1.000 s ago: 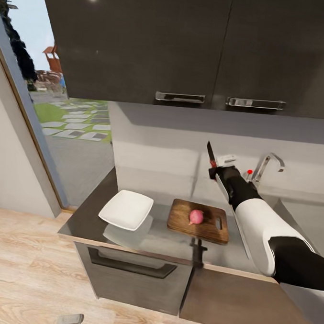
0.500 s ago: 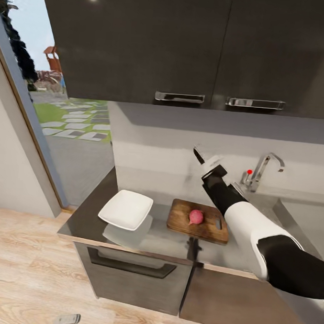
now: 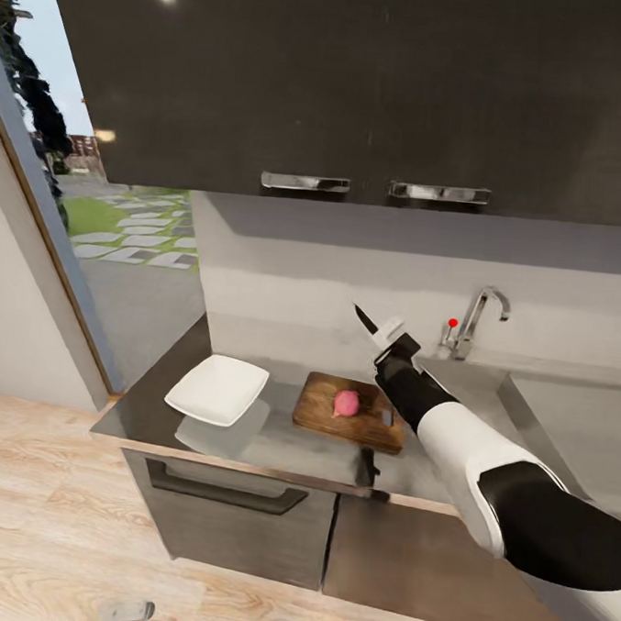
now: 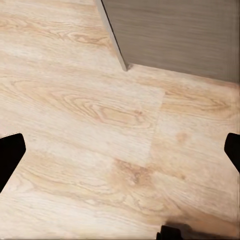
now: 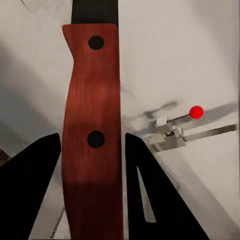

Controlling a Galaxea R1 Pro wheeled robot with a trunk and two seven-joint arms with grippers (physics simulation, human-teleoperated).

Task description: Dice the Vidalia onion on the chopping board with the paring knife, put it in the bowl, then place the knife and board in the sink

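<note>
right end effector [image 3: 389, 338] clamped on the paring knife [image 3: 368, 321]; red handle [image 5: 92, 135] sits between both fingers, blade pointing up and away, raised above the far edge of the chopping board [image 3: 352, 411]. left end effector [image 4: 120, 150] hangs low over the wooden floor [image 4: 75, 100], fingers spread apart, nothing between them.

step in hand, as i read it: dicing. onion is out of the sink and the knife is lifted, cut not yet made.

onion [image 3: 346, 404] whole, pinkish, resting near the middle of the board; board lies flat on the bench [image 3: 284, 442], handle hole toward the sink side.

next move calls for tipping the blade down and bringing it onto the onion, keeping the arm from sweeping the board.

containers: bowl [image 3: 216, 389] sits on the bench left of the board, apart from it, appears empty. sink [image 3: 561, 413] to the right under the tap [image 3: 475, 319]; basin floor mostly hidden by the arm, contents hard to tell.
</note>
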